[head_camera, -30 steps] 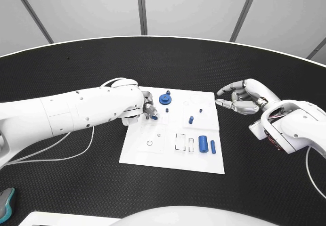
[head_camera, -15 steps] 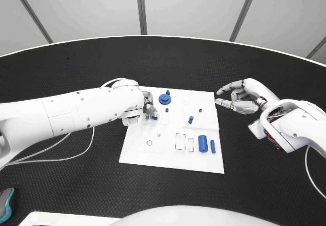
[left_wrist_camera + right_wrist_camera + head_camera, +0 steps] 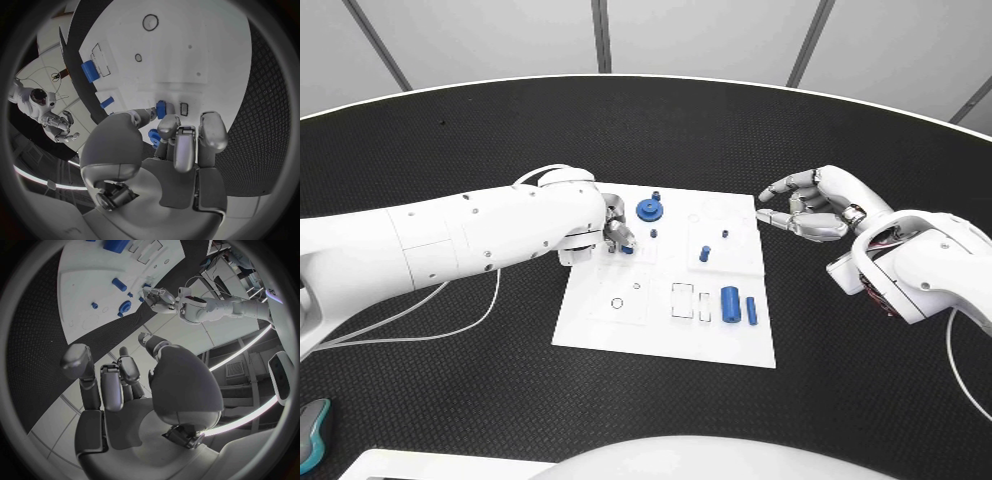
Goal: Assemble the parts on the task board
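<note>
Barely a flicker: the left hand (image 3: 616,235) has eased a touch toward the robot, fingertips still at a small blue part (image 3: 627,250).

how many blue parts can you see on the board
8: round part, two small pegs, piece at left hand, peg, tiny one, cylinder, thin bar. Hand may hide more.

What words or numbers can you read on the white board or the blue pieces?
There is no readable text.
Task board: it bears thin outlines, rectangles and small circles, but no letters or numbers.
Blue parts, such as the long cylinder: plain, with no marks to be made out.
Left hand and right hand: no label can be read on them.
</note>
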Robot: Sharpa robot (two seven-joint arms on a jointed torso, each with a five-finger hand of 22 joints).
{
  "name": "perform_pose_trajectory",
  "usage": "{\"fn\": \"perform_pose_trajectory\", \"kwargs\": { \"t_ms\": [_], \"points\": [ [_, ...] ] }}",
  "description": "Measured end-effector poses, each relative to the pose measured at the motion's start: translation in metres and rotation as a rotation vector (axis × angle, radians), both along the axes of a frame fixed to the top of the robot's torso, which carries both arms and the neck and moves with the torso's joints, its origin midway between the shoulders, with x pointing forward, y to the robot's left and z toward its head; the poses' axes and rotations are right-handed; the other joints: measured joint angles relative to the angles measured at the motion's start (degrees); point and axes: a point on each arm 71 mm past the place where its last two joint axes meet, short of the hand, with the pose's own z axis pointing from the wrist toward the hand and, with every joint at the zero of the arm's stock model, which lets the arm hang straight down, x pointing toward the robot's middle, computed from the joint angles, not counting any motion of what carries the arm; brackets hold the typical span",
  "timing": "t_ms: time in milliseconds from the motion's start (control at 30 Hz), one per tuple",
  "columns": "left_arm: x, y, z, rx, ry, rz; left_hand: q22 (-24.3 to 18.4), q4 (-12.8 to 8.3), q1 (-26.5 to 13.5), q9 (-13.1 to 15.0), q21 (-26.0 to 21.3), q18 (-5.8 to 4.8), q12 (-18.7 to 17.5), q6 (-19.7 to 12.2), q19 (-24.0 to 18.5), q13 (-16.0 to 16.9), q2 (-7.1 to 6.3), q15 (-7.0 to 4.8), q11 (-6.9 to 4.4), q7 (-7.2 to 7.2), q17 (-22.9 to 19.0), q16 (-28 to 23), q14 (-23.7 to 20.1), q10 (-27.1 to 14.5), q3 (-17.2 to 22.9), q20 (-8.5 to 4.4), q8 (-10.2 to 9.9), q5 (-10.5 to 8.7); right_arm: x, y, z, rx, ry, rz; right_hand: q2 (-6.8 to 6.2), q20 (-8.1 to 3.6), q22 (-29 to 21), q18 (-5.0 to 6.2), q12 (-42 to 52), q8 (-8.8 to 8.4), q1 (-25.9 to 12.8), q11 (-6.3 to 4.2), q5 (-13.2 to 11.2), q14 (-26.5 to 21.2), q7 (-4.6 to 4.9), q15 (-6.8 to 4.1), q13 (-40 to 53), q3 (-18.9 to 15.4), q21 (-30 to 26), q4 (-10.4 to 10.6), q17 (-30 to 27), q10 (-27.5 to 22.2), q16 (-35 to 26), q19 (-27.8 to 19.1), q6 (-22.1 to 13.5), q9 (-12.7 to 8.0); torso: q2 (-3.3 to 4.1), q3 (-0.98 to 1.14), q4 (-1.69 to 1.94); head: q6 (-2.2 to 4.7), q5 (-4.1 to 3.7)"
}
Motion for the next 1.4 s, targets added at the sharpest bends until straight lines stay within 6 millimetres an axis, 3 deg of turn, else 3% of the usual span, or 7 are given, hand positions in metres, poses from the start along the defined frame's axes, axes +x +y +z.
{"fn": "perform_pose_trajectory", "kwargs": {
  "t_ms": [567, 1400],
  "points": [
    [0.0014, 0.0006, -0.0008, 0.010, 0.011, -0.004, 0.35, -1.88, -3.30, -0.30, -0.01, 0.03, 0.20, 1.21, 0.39, 0.17, -0.21, -0.62, -0.40, -1.02, -0.01, 0.20, 0.21, 0.42, 1.87, -0.39, 1.70, -0.02, -0.0004, -0.0011, -0.0001, -0.001, 0.003, -0.002, 0.00, 0.00, 0.00, 0.00, 0.00, 0.00, 0.00, 0.00, 0.00, 0.00, 0.00, 0.00, 0.00, 0.00, 0.00, 0.00, -0.01, 0.00, 0.00, 0.00, 0.00, 0.00, 0.03, 0.02, -0.04, -0.26, 0.00],
    [0.0062, -0.0034, -0.0018, 0.024, 0.021, -0.008, 0.56, -0.52, -4.54, -0.04, 0.21, 0.04, 0.44, 1.58, 0.55, 0.34, -0.03, -0.82, -0.61, -1.04, -0.01, 0.19, 0.00, 0.59, 0.49, -0.55, 3.07, -0.03, -0.0016, -0.0009, -0.0001, -0.003, 0.008, 0.003, 0.00, 0.00, -0.04, 0.00, 0.00, 0.36, 0.00, 0.00, 0.00, 0.00, 0.00, 0.00, 0.00, -0.17, 0.00, 0.17, -0.02, 0.00, -0.33, 0.00, 0.00, 0.00, 0.03, 0.03, -0.03, -0.69, -0.43]
  ]
}}
